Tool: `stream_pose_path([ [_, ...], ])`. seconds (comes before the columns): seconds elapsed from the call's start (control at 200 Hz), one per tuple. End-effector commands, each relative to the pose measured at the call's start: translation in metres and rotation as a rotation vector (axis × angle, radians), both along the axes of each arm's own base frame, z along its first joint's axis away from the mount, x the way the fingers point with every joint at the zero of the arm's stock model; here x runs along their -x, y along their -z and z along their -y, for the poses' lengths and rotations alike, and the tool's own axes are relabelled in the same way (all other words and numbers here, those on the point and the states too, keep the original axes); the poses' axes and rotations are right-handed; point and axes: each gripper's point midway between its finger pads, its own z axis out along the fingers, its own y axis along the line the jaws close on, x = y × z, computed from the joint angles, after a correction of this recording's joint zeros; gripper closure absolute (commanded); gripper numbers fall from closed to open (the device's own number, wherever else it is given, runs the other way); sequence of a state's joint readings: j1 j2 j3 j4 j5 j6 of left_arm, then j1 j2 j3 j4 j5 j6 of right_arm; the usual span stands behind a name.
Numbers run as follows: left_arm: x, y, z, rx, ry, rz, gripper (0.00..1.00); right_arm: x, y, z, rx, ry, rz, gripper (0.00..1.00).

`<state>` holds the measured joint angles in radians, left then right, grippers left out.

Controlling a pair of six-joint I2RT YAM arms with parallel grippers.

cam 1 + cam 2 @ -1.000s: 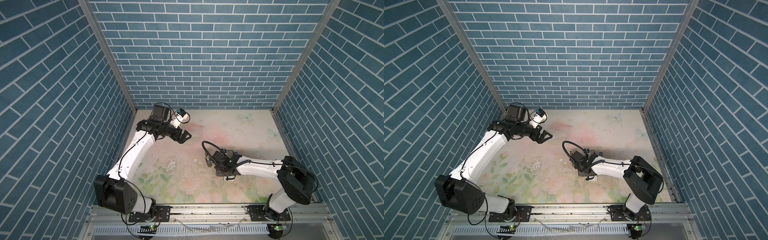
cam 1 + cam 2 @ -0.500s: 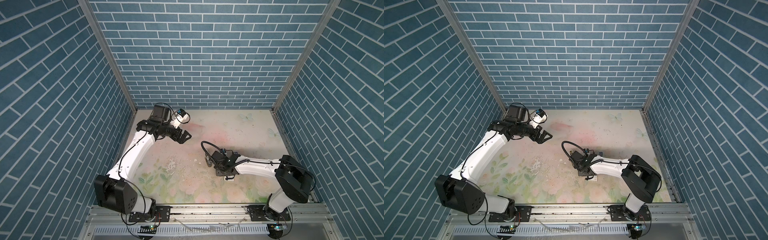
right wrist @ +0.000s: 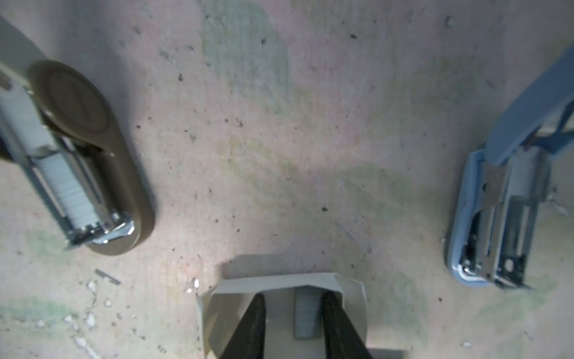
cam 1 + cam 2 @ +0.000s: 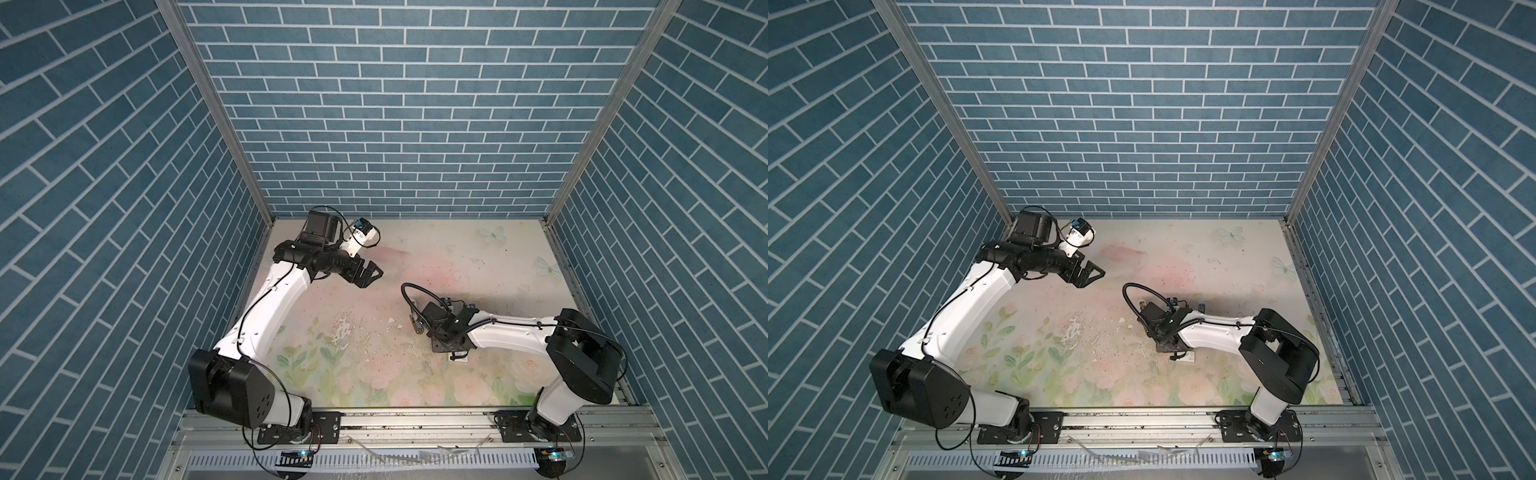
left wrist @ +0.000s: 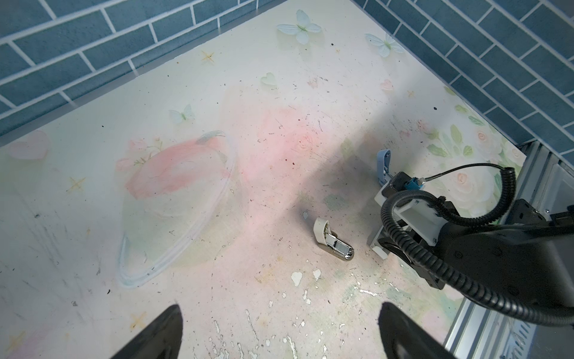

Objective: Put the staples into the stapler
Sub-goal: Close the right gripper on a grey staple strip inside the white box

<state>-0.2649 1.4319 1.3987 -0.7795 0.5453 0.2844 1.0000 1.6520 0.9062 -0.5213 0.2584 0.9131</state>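
Right wrist | hand (image 3: 293,298) perhaps astride staples (image 3: 306,317) | beige stapler (image 3: 124,186), blue stapler (image 3: 509,211) flanking

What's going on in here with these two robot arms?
The right gripper reaches into a small cream cardboard tray. Its fingers are open around a short dark-grey strip of staples and are not yet gripping it. Two staplers lie opened nearby: a cream plastic stapler, with a row of staples in its channel, and a light-blue plastic stapler. The left gripper hovers open and empty, away at the far left.
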Motion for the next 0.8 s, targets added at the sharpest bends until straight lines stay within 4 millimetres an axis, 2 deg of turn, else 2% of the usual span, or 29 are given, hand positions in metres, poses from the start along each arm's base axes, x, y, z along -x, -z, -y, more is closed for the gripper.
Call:
stream_pose_path([
  [0.0, 0.0019, 0.0033, 0.0003, 0.014, 0.004, -0.014, 0.00, -0.0041, -0.0039, 0.0030, 0.006, 0.056, 0.016, 0.67],
  [0.185, 0.0018, 0.0031, 0.0006, 0.018, 0.002, -0.014, 0.00, -0.0054, -0.0010, 0.0009, -0.003, 0.056, 0.013, 0.68],
  [0.56, 0.0019, 0.0032, 0.0011, 0.020, 0.001, -0.015, 0.00, -0.0064, 0.0011, -0.0053, -0.019, 0.041, 0.010, 0.81],
  [0.795, 0.0016, 0.0043, 0.0008, 0.018, 0.000, -0.018, 0.00, -0.0092, 0.0016, -0.0056, -0.010, 0.041, 0.019, 0.76],
])
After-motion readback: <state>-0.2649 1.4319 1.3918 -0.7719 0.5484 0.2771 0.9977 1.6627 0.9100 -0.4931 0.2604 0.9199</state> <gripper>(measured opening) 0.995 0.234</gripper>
